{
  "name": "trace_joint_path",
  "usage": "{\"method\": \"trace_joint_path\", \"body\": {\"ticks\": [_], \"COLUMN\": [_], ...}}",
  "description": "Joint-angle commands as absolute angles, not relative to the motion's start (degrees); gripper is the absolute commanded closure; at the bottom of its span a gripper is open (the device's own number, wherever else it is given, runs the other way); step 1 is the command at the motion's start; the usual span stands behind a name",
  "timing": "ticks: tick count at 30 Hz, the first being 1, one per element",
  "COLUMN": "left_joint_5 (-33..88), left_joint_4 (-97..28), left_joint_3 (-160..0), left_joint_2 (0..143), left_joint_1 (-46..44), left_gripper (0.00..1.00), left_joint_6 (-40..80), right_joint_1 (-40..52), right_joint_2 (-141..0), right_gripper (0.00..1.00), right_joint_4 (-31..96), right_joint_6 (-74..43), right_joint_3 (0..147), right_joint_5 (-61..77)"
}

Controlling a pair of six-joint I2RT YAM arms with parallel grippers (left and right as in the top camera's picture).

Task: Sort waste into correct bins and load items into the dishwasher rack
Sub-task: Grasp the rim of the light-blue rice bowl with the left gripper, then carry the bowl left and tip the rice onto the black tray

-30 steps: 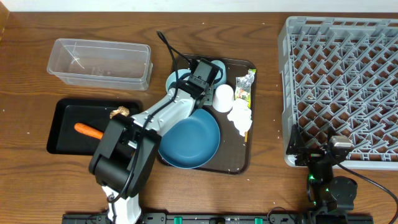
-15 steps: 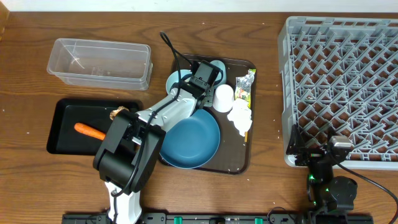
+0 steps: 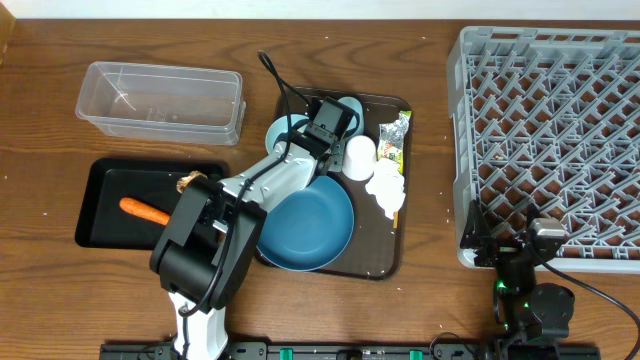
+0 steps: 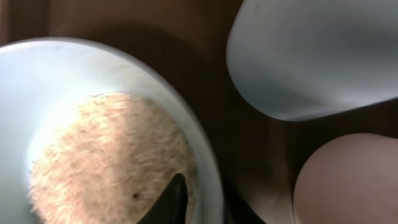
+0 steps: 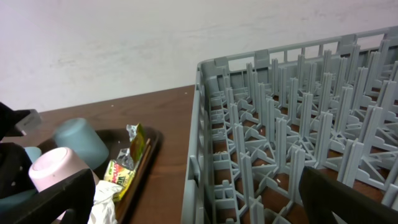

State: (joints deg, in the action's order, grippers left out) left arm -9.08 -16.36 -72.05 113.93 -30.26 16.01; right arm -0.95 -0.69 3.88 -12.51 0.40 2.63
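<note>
Step in hand, as I judge it: getting a grip on the light-blue bowl (image 4: 74,68) so its rice (image 4: 106,155) can go to waste.

- Black tray (image 3: 110,230) lies at 8 o'clock from the bowl and holds the carrot (image 3: 143,210) and brown lump (image 3: 190,181). It is the likely home for the rice.
- The bowl sits at the serving tray's (image 3: 375,255) 10 o'clock corner.
- Seat the bite squarely on the rim before lifting. Lift level and tip only once over the bin.
- Light-blue cup (image 4: 311,56) and white cup (image 4: 348,180) crowd the bowl at 2 and 4 o'clock. Rise straight up, no sideways drag.

Pose:
- The left arm reaches from its base at 6 o'clock toward 1 o'clock, crossing the blue dish's (image 3: 310,230) edge.
- Left gripper (image 3: 325,125) points down over the bowl. 1 dark finger (image 4: 173,198) is inside, just in from the rim. The other is unclear, so I cannot tell whether the rim is clamped.
- Right gripper (image 5: 202,202) is parked at the rack's (image 3: 550,130) 7 o'clock corner, fingers wide apart and holding nothing.
</note>
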Motion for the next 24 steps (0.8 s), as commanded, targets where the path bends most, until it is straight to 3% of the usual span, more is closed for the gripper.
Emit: {"method": "trace_joint_path", "body": {"ticks": [1, 4, 24], "left_joint_5": [-9.74, -9.74, -9.63], "left_joint_4": [-16.56, -16.58, -17.15], "left_joint_3": [-72.51, -72.51, -72.51], "left_joint_2": [114.10, 114.02, 105.84], "left_joint_1": [-30.17, -30.17, -30.35], "left_gripper": [0.89, 0.94, 0.94], "left_joint_6": [15.40, 15.40, 15.51], "right_joint_1": [-1.85, -1.85, -1.85], "right_joint_2": [-0.34, -0.34, -0.34], "right_gripper": [0.01, 0.01, 0.01], "right_joint_4": [4.10, 4.10, 4.10], "right_joint_6": [-11.92, -11.92, -11.92], "right_joint_3": [0.32, 0.32, 0.32], "right_joint_5": [2.83, 2.83, 2.83]}}
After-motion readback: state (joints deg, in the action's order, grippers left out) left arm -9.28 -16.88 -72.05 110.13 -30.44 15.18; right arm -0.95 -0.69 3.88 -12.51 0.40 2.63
